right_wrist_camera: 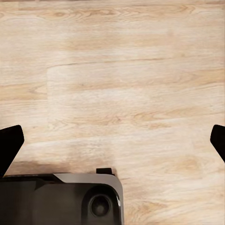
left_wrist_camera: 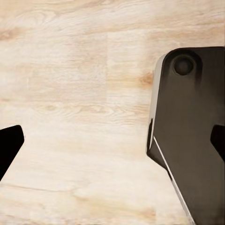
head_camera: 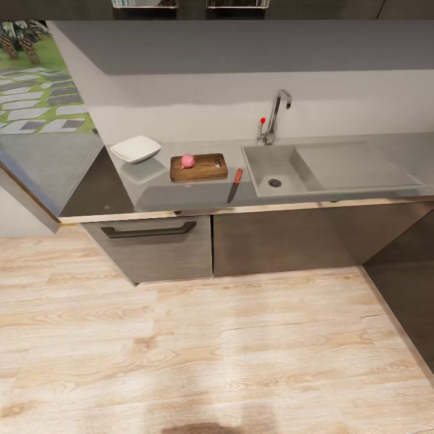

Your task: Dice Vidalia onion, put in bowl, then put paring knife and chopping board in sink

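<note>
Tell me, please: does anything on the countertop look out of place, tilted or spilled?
Nothing looks spilled or damaged. The Vidalia onion sits whole on the chopping board, not in the sink. The paring knife lies slanted on the countertop between board and sink. The bowl stands upright.

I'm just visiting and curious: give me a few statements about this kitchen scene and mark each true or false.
1. The Vidalia onion sits on the chopping board. True.
2. The paring knife lies inside the sink. False: it lies on the countertop, between board and sink.
3. The bowl holds diced onion. False: it looks empty, and the onion is whole.
4. Both wrist views look down at the wooden floor. True.
</note>
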Robot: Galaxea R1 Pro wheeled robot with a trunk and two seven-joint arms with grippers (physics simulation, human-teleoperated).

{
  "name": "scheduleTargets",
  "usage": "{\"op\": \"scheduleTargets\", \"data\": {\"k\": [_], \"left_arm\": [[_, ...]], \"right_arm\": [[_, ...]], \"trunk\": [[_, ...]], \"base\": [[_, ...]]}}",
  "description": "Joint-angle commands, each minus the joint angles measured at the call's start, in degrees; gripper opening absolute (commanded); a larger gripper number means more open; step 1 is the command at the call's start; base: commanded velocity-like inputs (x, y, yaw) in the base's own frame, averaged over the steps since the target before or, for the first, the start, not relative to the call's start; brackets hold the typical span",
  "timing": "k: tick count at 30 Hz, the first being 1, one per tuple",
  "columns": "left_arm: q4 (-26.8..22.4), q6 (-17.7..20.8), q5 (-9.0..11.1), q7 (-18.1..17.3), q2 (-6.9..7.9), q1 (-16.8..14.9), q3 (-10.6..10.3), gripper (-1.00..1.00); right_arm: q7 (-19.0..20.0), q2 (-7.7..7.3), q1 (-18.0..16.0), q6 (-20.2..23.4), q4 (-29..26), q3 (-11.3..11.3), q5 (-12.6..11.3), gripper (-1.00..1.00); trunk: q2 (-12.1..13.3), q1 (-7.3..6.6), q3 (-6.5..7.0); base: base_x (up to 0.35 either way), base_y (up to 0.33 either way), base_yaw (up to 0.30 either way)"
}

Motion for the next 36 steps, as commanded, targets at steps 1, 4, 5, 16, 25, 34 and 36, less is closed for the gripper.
{"op": "scheduleTargets", "data": {"k": [1, 4, 5, 16, 25, 34, 36], "left_arm": [[0.1, -0.2, 0.2, 0.2, -0.05, 0.8, -0.6, 1.0], [0.1, -0.2, 0.1, 0.2, -0.09, 2.1, -0.6, 1.0], [0.1, -0.2, 0.1, 0.2, -0.15, 2.3, -0.6, 1.0], [-7.7, -0.2, 0.3, 0.5, 0.85, 2.9, -0.2, 1.0], [-42.8, 17.8, 0.3, 0.5, 4.46, 2.9, -0.4, 1.0], [-56.0, 28.7, 0.3, 0.5, 7.38, 3.0, -0.8, 1.0], [-55.3, 28.8, 0.3, 0.6, 7.32, 3.0, -0.9, 1.0]], "right_arm": [[-0.3, 0.04, 0.0, 0.0, 0.0, -0.1, 0.5, 1.0], [-0.3, 0.04, 0.0, 0.0, 0.0, -0.1, 0.5, 1.0], [-0.3, 0.04, 0.0, 0.0, 0.0, -0.1, 0.5, 1.0], [-0.3, 0.04, 0.0, -0.3, 0.0, -0.1, 0.5, 1.0], [-0.3, 0.04, 0.0, -0.6, 0.5, -0.1, 0.5, 1.0], [-0.4, 0.04, 0.0, -0.6, 0.4, -0.1, 0.5, 1.0], [-0.5, 0.04, 0.0, -0.4, 0.1, -0.2, 0.5, 1.0]], "trunk": [[-0.1, 0.04, -0.06], [-0.1, 0.04, -0.06], [-0.1, 0.04, -0.06], [-0.1, 0.04, -0.06], [-0.1, 0.04, -0.06], [-0.1, 0.04, -0.06], [-0.1, 0.04, -0.06]], "base": [[0.0, 0.0, 0.0], [0.0, 0.0, 0.0], [0.0, 0.0, 0.0], [0.0, 0.0, 0.0], [0.0, 0.0, 0.0], [0.0, 0.0, 0.0], [0.0, 0.0, 0.0]]}}
